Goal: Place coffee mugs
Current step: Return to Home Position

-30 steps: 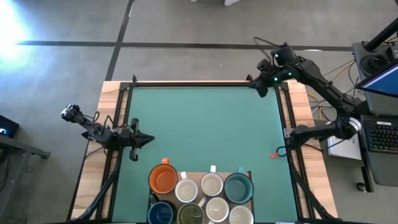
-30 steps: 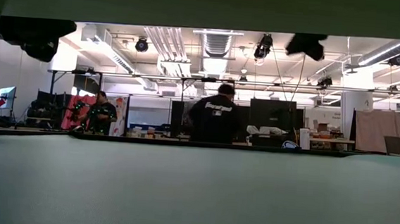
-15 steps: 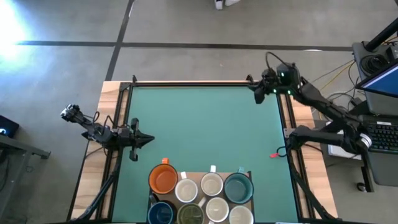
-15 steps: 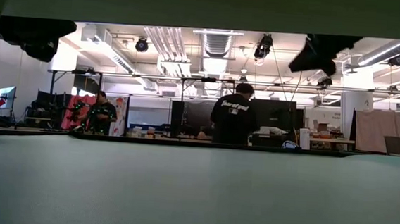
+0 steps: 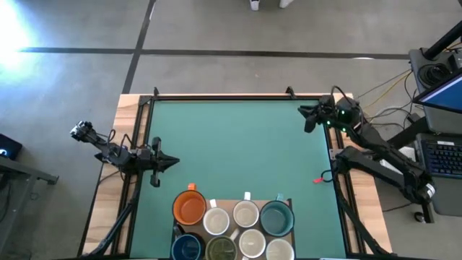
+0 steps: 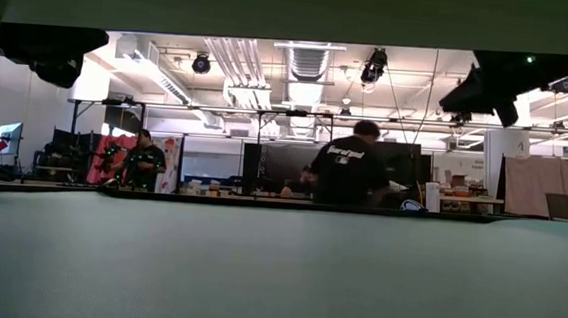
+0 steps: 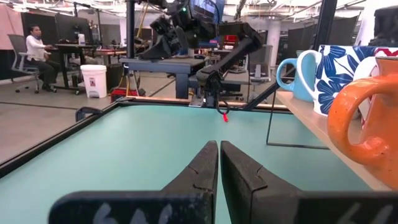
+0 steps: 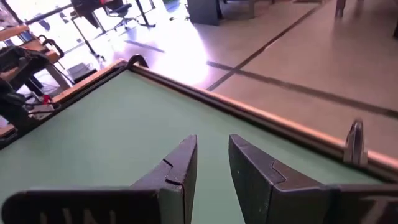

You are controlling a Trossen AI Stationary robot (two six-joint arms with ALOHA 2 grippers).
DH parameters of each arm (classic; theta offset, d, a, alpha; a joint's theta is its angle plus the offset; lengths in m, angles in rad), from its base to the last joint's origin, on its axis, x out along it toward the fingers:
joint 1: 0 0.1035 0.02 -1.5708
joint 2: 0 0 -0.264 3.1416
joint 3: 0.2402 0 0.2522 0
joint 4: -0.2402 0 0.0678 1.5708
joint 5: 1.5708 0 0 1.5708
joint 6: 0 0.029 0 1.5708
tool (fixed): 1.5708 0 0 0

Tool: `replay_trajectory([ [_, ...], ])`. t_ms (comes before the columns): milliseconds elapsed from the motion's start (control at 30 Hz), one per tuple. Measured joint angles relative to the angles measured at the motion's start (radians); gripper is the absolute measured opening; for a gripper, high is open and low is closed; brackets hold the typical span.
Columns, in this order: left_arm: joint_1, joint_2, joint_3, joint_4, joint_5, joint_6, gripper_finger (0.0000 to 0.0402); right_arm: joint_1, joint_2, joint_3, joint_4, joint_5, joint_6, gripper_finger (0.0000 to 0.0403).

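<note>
Overhead, left gripper [image 5: 173, 163]: at the left edge of the green table [image 5: 238, 144], pointing inward over bare mat.
Overhead, right gripper [image 5: 306, 118]: near the table's far right corner, well apart from the mugs.
Overhead, coffee mugs [image 5: 245, 214]: eight, packed in two rows on the wooden shelf [image 5: 231, 203] at the near edge. The orange mug [image 5: 190, 209] and teal mug [image 5: 276, 218] end the farther row. The dark blue mug [image 5: 188, 248] and olive-green mug [image 5: 221, 250] start the nearer one (the rest show white).
Low view, arms: left arm [image 6: 51, 53] and right arm [image 6: 500, 84] hang as dark shapes at the upper corners; a person [image 6: 348, 170] in a dark shirt stands in the room behind.
Left wrist, claw: left fingers [image 7: 202, 165] pressed together, holding nothing. The orange mug, a blue-leaf mug [image 7: 339, 65] and the teal mug stand on the shelf alongside.
Right wrist, claw: right fingers [image 8: 180, 165] apart with a clear gap, nothing between them, above the mat by the table's rail [image 8: 249, 112].
</note>
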Motion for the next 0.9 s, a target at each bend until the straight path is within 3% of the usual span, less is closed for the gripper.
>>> replay_trajectory([
  [267, 0.0, -0.001, 0.0, 0.0, 0.0, 0.0, 0.0001, 0.0, -0.109, -0.154, 0.073, 0.006, 0.065, 0.0082],
  [633, 0.0, -0.002, 0.0, 0.0, 0.0, 0.0, 0.0001, 0.013, -0.244, -0.418, 0.497, 0.02, 0.159, 0.0082],
  [900, 0.0, -0.002, 0.0, 0.0, 0.0, 0.0, 0.0001, 0.013, -0.253, -0.432, 0.461, 0.088, 0.127, 0.0082],
])
